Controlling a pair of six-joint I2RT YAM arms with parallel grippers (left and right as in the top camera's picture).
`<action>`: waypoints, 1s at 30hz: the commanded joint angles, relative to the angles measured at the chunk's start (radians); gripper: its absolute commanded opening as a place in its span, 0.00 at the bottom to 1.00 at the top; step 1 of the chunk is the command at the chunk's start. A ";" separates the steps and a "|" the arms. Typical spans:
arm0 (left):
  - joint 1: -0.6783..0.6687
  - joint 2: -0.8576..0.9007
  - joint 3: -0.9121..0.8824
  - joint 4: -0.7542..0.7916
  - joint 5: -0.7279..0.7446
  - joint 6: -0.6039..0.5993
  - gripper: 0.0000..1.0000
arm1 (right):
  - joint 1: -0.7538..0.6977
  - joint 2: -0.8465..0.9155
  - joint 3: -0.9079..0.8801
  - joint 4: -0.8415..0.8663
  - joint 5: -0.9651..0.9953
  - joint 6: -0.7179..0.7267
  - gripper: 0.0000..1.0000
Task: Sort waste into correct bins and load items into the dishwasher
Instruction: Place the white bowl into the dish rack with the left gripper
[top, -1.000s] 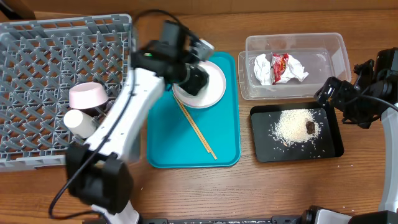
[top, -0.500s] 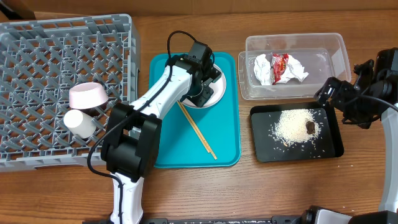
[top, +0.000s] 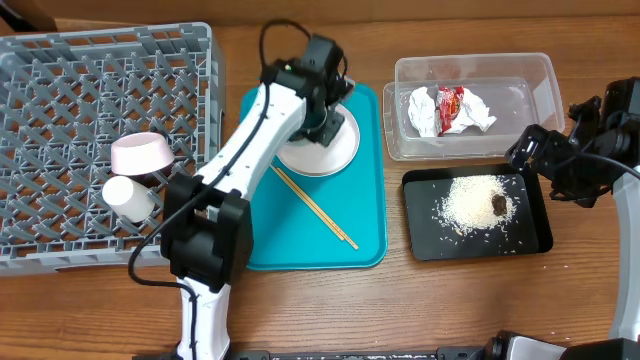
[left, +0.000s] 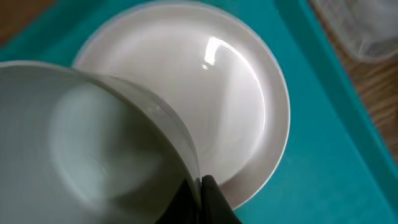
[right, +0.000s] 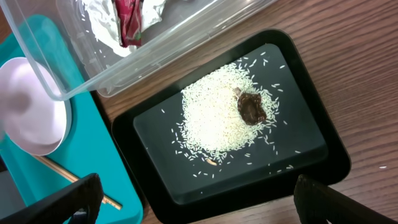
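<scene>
My left gripper is shut on the rim of the small grey bowl, held just above the white plate on the teal tray. From overhead this gripper covers the bowl at the plate's far edge. Two chopsticks lie on the teal tray. A pink bowl and a white cup sit in the grey dish rack. Napkin and red wrapper lie in the clear tub. Rice with a brown lump fills the black tray. My right gripper hangs open over that tray's far right corner.
The teal tray lies between the rack and the two bins. The black tray sits just in front of the clear tub. My right arm stands at the table's right edge.
The left arm came down over the plate, and its jaws closed on the grey bowl's rim. The chopsticks shifted slightly. The right arm stayed still.
</scene>
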 joint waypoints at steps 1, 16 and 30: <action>0.079 -0.096 0.099 -0.014 0.076 -0.059 0.04 | 0.001 -0.011 0.008 0.005 -0.007 -0.004 1.00; 0.696 -0.114 0.116 -0.016 0.900 -0.031 0.04 | 0.001 -0.011 0.008 0.005 -0.007 -0.004 1.00; 0.855 0.123 0.116 0.066 1.186 -0.032 0.04 | 0.001 -0.011 0.008 -0.011 -0.006 -0.004 1.00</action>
